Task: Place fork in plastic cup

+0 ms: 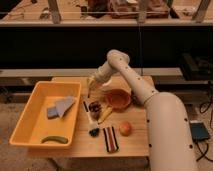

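My gripper (93, 84) hangs over the left middle of the wooden table (135, 145), at the end of the white arm that reaches in from the right. A thin sliver, the fork (89, 93), hangs down from it, tip pointing at the table. The gripper looks shut on it. The black end of a brush's handle lies just below and in front of the fork's tip, next to a dark cluster of small items (96, 106). The fork is above the brush, apart from it.
A dark red-brown bowl (118, 98) sits right of the gripper. A yellow-handled utensil (105, 116), a dark-headed brush (94, 131), a striped packet (110, 139) and an orange fruit (125, 128) lie in front. A yellow bin (30, 130) at left holds a grey cloth (60, 107) and a green vegetable (54, 140).
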